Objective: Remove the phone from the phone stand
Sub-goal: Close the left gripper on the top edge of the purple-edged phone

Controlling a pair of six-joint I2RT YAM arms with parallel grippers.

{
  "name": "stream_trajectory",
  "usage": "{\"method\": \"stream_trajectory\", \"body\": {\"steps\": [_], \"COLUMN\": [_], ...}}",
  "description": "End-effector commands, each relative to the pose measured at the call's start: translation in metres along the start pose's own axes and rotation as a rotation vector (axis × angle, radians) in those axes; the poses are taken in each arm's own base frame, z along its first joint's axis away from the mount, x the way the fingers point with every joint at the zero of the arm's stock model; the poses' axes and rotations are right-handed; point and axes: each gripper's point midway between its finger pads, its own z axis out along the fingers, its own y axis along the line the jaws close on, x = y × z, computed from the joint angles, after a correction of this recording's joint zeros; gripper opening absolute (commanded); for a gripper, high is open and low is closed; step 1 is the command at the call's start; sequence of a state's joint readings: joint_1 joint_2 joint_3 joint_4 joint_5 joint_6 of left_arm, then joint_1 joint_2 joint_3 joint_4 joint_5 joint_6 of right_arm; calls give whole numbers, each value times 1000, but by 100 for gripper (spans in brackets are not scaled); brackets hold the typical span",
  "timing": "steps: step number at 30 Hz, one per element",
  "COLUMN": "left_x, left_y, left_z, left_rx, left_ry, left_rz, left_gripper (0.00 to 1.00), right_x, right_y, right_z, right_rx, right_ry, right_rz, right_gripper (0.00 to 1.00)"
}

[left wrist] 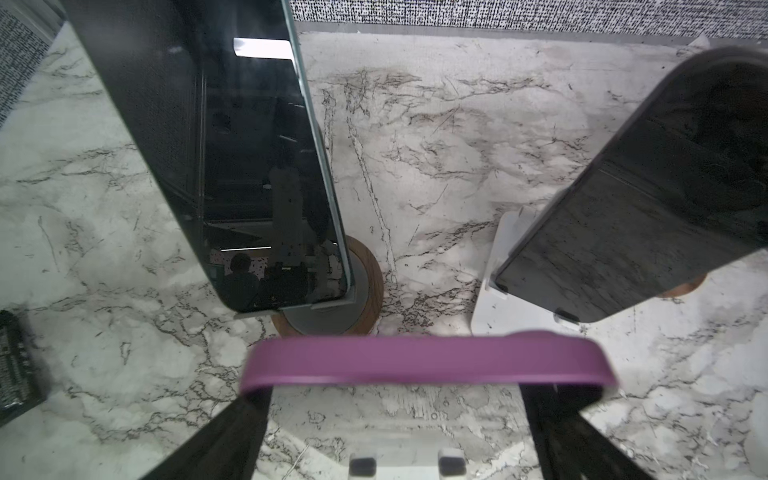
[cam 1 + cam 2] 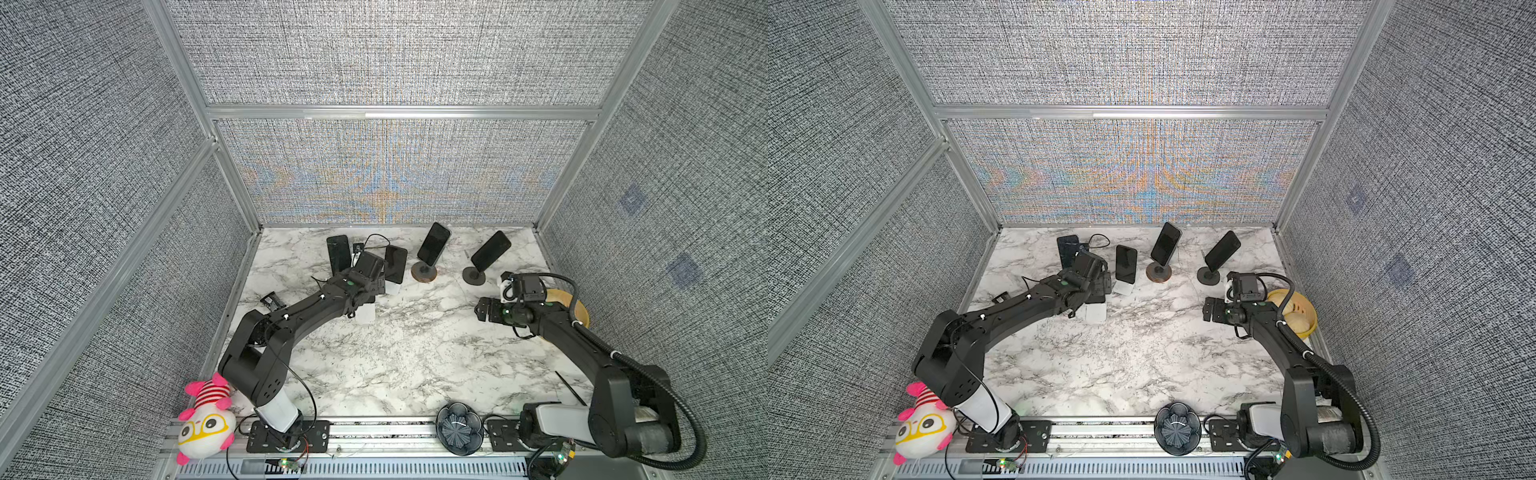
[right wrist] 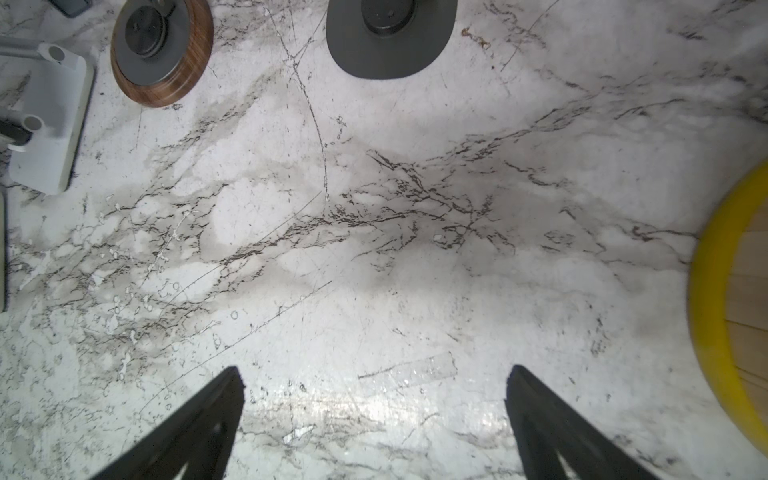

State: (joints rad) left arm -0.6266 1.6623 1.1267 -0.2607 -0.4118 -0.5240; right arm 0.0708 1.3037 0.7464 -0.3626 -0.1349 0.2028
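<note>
Two sets of jaws are standing spread wide. The left gripper (image 1: 399, 399) is reaching over the far left of the marble table (image 2: 415, 365), and its black fingers (image 1: 232, 436) are straddling the purple-cased phone (image 1: 424, 359). The case's top edge is covering the fingertips, so whether they are touching the phone's sides cannot be told. That phone is sitting on the white stand (image 2: 365, 318), whose two lips are showing between the fingers in the left wrist view.

Just beyond, to the left, a dark phone (image 1: 266, 166) is leaning on a wood-ringed round stand (image 1: 370, 286). To the right, a second dark phone (image 1: 665, 199) is leaning on a second white stand (image 1: 490, 307).

Farther right, a third phone (image 2: 434, 243) is tilting on a wood-ringed base (image 2: 424, 272), and a fourth phone (image 2: 490, 256) is tilting on a dark round base (image 2: 473, 275).

The right gripper (image 3: 374, 370) is hovering empty over bare marble, nearer than that dark base, with a yellow-rimmed dish (image 3: 706, 316) lying just to its right.

Along the near edge, a plush toy (image 2: 205, 419) is lying at the left corner and a flower-shaped bowl (image 2: 459, 428) is sitting between the arm bases.
</note>
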Motion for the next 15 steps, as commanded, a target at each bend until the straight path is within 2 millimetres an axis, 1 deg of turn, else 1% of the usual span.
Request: {"method": "stream_trajectory", "body": {"steps": [1,4,7,15], "left_x": [1,8,15,17], "left_y": [-3,-4,-1,-1], "left_z": [4,8,10,15], "left_rx": [15,26,16,14], "left_ry": [-6,12,19,20], "left_rz": [-28,-51,-62,-58], "left_gripper": [99,99,97,89], "right_x": [2,2,2,2], "right_y": [-2,-2,-1,0], "right_z": [1,1,0,-3], "right_rx": [13,10,9,1], "right_ry": [12,14,11,4], "right_rz": [-6,-5,-2,3], "right_gripper": [99,99,99,99]}}
